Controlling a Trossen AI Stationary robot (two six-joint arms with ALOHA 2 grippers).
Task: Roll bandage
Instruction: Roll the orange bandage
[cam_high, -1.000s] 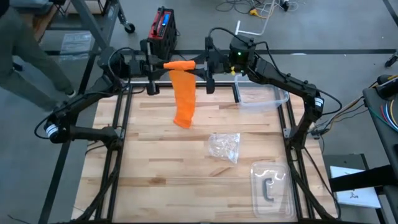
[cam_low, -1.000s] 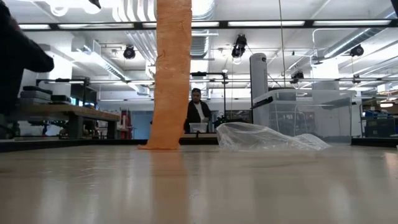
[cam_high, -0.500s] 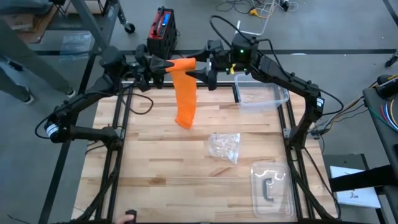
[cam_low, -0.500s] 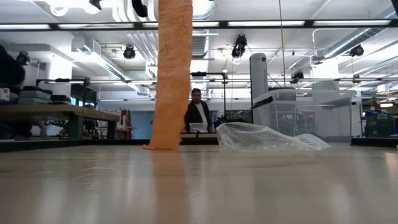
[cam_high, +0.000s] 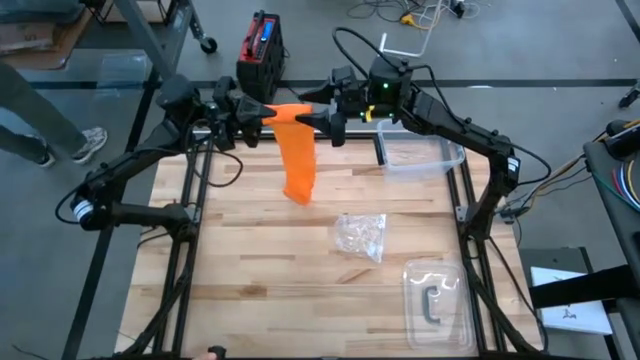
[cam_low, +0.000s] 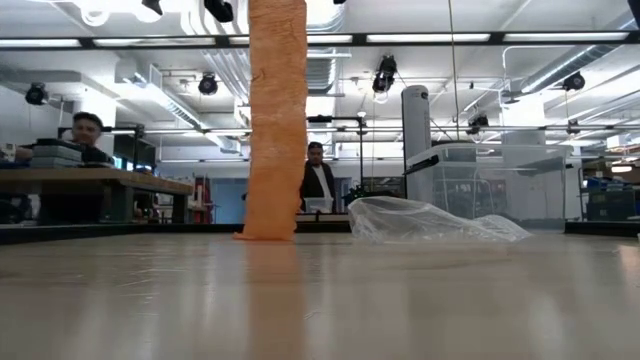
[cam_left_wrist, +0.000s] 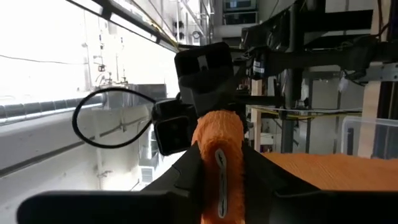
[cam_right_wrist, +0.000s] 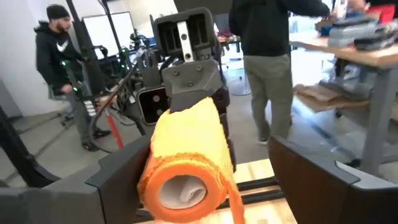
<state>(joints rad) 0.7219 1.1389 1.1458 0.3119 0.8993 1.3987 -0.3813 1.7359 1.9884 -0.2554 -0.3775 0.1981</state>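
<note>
The bright orange soft fabric bandage (cam_high: 296, 150) has its rolled end lying crosswise between the facing grippers, clamped in the left gripper (cam_high: 268, 111), while the right gripper (cam_high: 322, 115) straddles the roll's other end with jaws apart.

No text legible, views perhaps too coarse

Dark jointed arms (cam_high: 140, 165) — black looping cables

My wooden table (cam_high: 250, 260) is carrying a crumpled clear wrapper (cam_high: 361, 236) near its middle. A clear tray (cam_high: 437, 298) is lying at the near right corner, a clear container (cam_high: 418, 158) is sitting far right, and the orange bandage (cam_high: 298, 160) tail is touching the boards far centre.
</note>
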